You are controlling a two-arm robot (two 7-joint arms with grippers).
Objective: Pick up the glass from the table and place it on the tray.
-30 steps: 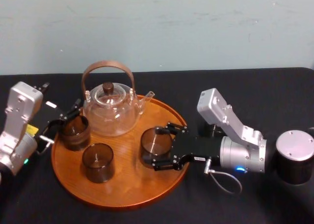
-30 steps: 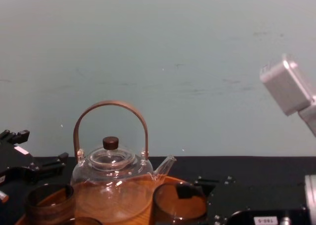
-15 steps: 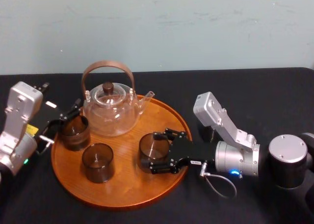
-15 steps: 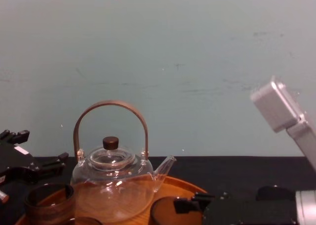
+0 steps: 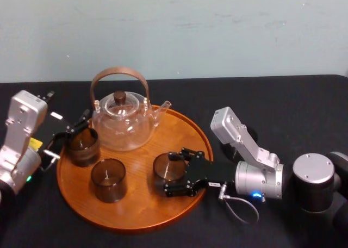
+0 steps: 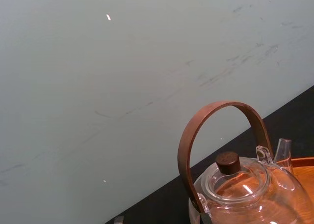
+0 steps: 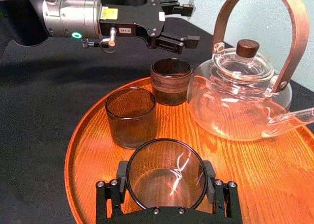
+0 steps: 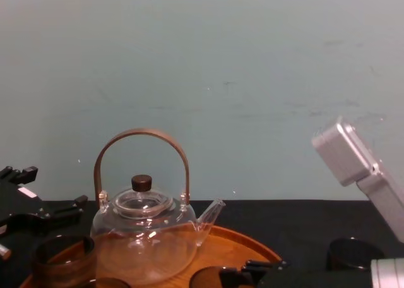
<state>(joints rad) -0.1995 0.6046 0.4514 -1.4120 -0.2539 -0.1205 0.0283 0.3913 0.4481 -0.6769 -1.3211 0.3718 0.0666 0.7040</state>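
**Glass comes down over the tray**

Since a moment ago the right gripper [image 5: 178, 172] has sunk lower and drawn a little toward the robot, carrying the glass [image 5: 166, 166] with it. Its fingers are clamped on either side of the glass, which stands upright over the right part of the tray [image 5: 136, 218]. Whether its base touches the wood cannot be told. The teapot [image 5: 120, 123] sits at the back of the tray. A second glass [image 5: 108, 179] stands near the front left and a third glass [image 5: 82, 146] at the left rim. The left gripper [image 5: 70, 135] hangs beside that third glass, fingers spread wide. The tray rests on the table [image 5: 283, 106].
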